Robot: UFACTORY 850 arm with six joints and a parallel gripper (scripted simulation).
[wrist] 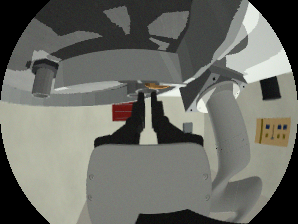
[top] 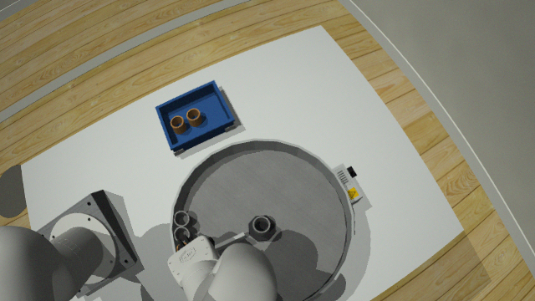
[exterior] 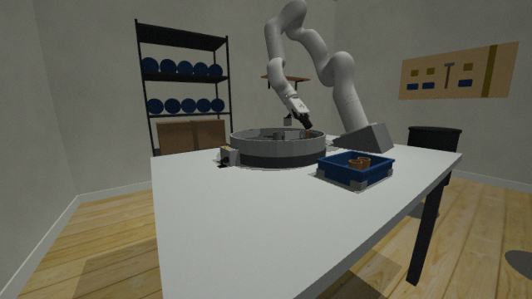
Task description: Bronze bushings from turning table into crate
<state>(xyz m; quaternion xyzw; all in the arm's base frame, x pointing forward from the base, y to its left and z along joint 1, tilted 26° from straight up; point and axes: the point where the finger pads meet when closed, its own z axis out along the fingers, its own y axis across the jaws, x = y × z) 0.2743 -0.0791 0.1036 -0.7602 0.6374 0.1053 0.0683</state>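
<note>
The blue crate (top: 216,119) (exterior: 337,172) holds two upright bronze bushings, one (top: 179,129) (exterior: 356,164) beside the other (top: 194,121) (exterior: 364,159). On the grey turning table (top: 272,180) (exterior: 278,148), two steel bushings, one (top: 175,218) and another (top: 175,232), stand by the wall nearest the arm's base. A bronze bushing (exterior: 307,134) (wrist: 158,86) is beside them, mostly hidden by the gripper in the top view. My gripper (exterior: 309,126) (wrist: 147,99) is shut with only a narrow gap and nothing between its fingertips. It points down just above the bronze bushing.
A dark hub with a grey tube (top: 262,225) (wrist: 43,84) stands at the turning table's centre, with a light bar (top: 230,239) reaching from it towards the gripper. The raised wall rings the turning table. A control box (top: 349,184) (exterior: 229,156) is on its outside.
</note>
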